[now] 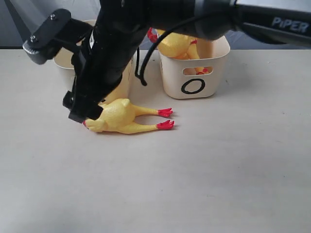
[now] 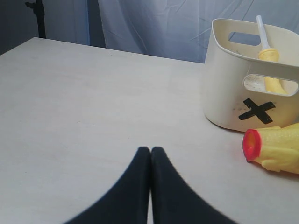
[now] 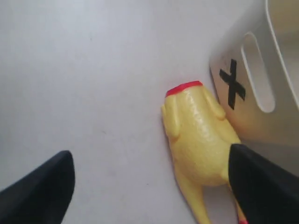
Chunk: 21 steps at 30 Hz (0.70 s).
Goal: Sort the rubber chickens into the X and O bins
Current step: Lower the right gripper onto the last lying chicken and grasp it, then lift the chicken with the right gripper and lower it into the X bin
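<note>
A headless yellow chicken body (image 1: 119, 116) with red feet lies on the table in front of the X bin (image 1: 65, 60), which the arm mostly hides. My right gripper (image 3: 149, 186) reaches across and hovers open over it (image 1: 85, 109). The body (image 3: 198, 135) lies between the fingers, close to one fingertip (image 3: 261, 182), beside the X bin (image 3: 252, 121). My left gripper (image 2: 150, 150) is shut on nothing, well above the table, facing the X bin (image 2: 224, 93) and the body's red neck ring (image 2: 275, 149). The O bin (image 1: 194, 73) holds yellow chickens (image 1: 175, 46).
A yellow piece with a white stem (image 2: 268, 60) stands inside the X bin. The black arm (image 1: 116, 43) spans the upper part of the exterior view. A pale curtain (image 2: 154, 23) hangs behind the table's far edge.
</note>
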Motion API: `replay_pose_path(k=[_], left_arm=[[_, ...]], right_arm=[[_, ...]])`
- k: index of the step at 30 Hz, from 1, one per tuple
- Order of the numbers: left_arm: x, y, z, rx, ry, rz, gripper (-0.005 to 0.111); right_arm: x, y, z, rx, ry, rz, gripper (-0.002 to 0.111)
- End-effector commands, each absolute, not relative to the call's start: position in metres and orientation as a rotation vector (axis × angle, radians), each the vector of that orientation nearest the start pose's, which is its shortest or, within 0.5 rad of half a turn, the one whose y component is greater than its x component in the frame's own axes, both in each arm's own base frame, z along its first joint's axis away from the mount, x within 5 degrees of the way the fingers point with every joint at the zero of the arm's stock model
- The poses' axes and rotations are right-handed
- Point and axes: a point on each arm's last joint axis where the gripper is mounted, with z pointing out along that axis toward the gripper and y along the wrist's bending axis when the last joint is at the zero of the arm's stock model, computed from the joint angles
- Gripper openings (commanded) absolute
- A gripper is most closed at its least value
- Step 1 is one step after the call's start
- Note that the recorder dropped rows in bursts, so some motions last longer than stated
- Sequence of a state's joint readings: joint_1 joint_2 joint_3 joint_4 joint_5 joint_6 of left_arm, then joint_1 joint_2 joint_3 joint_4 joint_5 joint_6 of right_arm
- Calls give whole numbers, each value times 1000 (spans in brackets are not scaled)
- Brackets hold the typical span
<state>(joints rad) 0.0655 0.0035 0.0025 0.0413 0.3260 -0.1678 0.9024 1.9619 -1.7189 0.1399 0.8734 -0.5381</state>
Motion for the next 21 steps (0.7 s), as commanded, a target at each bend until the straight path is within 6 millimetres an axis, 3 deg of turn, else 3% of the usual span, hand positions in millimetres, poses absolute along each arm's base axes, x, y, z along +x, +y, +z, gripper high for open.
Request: replay_pose_path(k=[1, 6, 11, 16, 21], left_arm=[[54, 4, 185, -180, 1789, -42, 0], [54, 4, 185, -180, 1789, -42, 0], [54, 4, 185, -180, 1789, -42, 0], [54, 4, 185, -180, 1789, -42, 0], [54, 4, 185, -180, 1789, -42, 0]], right_arm=[[281, 355, 236, -1768, 2021, 127, 88], [299, 354, 201, -1811, 2008, -95, 88], [317, 353, 182, -1689, 2006, -290, 88], [340, 347, 156, -1665, 1987, -287, 88], [342, 337, 125, -1652, 2169, -268, 88]])
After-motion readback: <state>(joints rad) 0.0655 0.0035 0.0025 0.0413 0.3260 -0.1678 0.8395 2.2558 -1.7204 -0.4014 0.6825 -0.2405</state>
